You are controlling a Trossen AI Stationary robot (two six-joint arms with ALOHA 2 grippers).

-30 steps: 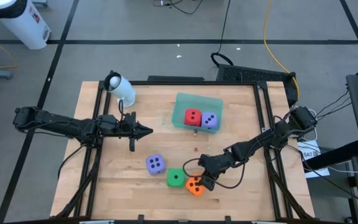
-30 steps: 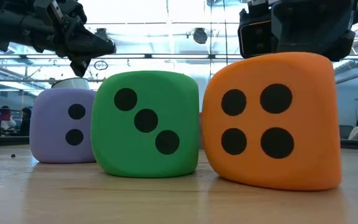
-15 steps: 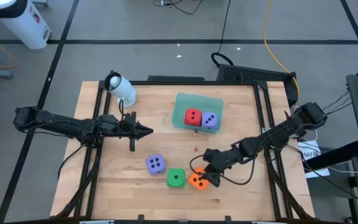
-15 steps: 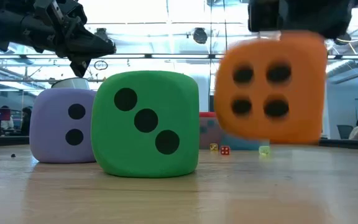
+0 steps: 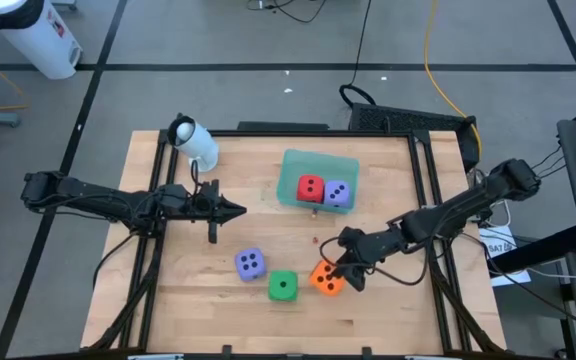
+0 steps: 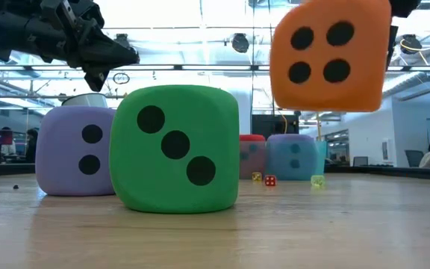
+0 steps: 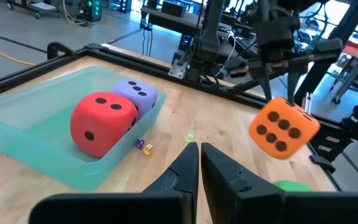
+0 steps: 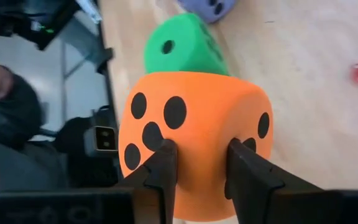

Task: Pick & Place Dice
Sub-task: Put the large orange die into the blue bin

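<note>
The wooden table (image 5: 388,190) carried a teal tray (image 5: 293,170) near its far middle, with a red die (image 5: 310,187) and a purple die (image 5: 338,192) side by side inside it. Toward the near edge a second purple die (image 5: 250,263) and a green die (image 5: 283,287) sat on the wood, while the orange die (image 5: 325,279) hung clear of the surface just beside the green one, pinched between the fingers (image 8: 164,163) of the right gripper (image 5: 340,272). The left gripper (image 5: 236,210) hovered over the table's left half, well apart from every die, its jaws pressed together on nothing.
</note>
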